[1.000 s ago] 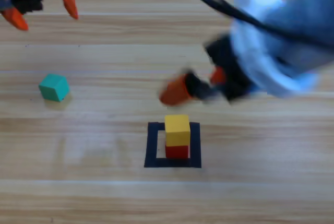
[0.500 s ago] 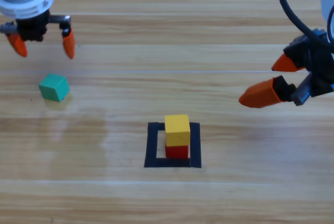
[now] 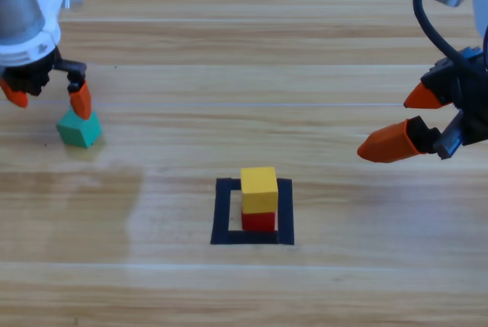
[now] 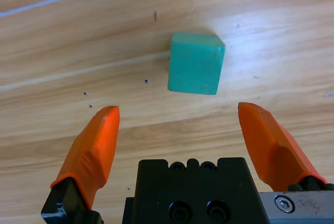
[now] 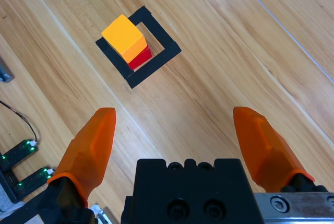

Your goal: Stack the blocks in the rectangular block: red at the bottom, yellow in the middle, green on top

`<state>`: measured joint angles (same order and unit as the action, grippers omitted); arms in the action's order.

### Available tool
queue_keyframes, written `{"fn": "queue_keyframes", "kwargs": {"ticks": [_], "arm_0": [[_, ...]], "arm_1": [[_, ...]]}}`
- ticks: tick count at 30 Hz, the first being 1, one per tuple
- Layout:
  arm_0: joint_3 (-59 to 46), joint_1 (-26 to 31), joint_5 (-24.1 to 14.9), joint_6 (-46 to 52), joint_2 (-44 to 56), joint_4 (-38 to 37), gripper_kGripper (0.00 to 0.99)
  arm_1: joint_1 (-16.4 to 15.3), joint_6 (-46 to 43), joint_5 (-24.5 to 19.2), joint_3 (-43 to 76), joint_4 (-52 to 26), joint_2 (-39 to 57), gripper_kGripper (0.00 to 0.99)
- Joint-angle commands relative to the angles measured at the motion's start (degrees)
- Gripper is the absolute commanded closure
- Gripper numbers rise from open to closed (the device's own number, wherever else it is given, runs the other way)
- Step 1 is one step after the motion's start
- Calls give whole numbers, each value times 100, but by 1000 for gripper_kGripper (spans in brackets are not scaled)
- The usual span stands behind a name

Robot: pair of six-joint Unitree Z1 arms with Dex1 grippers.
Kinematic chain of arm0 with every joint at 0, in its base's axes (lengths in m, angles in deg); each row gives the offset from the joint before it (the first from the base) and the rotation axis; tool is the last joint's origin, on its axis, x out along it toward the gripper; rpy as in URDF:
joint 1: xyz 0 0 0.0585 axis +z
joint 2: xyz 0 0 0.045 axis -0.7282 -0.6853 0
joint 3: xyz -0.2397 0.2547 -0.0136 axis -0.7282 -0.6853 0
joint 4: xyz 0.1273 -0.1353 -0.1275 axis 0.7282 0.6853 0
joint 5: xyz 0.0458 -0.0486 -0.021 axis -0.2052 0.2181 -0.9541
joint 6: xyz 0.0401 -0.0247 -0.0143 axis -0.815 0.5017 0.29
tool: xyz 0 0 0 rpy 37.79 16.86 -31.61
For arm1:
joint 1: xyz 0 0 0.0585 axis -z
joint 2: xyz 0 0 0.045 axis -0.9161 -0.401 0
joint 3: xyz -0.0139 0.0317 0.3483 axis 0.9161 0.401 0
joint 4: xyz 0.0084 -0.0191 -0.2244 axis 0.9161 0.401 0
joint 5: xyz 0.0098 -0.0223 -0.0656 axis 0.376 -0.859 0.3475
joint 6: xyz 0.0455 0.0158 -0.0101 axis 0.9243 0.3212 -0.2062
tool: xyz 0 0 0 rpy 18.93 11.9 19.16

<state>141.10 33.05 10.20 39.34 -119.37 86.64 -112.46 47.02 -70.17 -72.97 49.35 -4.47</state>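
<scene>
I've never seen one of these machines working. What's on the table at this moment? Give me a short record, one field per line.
stack: yellow cube sits on red cube
stack place: inside the black tape square
green cube: alone on the table, far left, not stacked yet
left gripper: open, right over the green cube, not gripping it
right gripper: open, empty, off to the right of the stack
table: wooden
</scene>
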Motion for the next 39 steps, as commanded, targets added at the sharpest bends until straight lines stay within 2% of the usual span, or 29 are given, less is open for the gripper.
{"fn": "queue_keyframes", "kwargs": {"ticks": [1,11,16,23,39], "arm_0": [[-432,50,83,21,130,-415,28],[-801,-117,171,13,42,-1066,28],[-854,-143,171,4,-99,-1206,28],[-880,-152,153,-31,-275,-1373,30],[-915,-169,65,-58,-626,-1663,47]], "arm_1": [[128,-36,184,154,88,187,0],[128,-36,175,198,97,257,0],[119,-36,201,189,97,231,0],[-153,-168,219,145,97,134,0],[-153,-194,280,154,97,90,0]]}}
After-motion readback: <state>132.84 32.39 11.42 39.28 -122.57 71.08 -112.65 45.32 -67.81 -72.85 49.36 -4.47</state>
